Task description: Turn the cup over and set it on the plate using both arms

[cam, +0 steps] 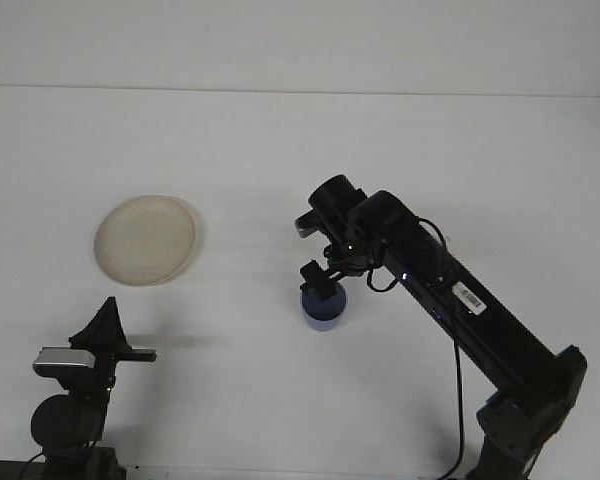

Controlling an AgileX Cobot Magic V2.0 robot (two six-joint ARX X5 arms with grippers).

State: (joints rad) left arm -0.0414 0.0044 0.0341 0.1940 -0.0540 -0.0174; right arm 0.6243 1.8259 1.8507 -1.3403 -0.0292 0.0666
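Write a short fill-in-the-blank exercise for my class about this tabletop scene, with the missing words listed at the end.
1. The cup under the right gripper is ____ in colour.
2. The round plate has ____ on it.
3. The plate lies to the ____ of the cup in the front view.
4. The left gripper sits near the table's ____ edge, far from the cup.

Missing words: blue; nothing; left; front
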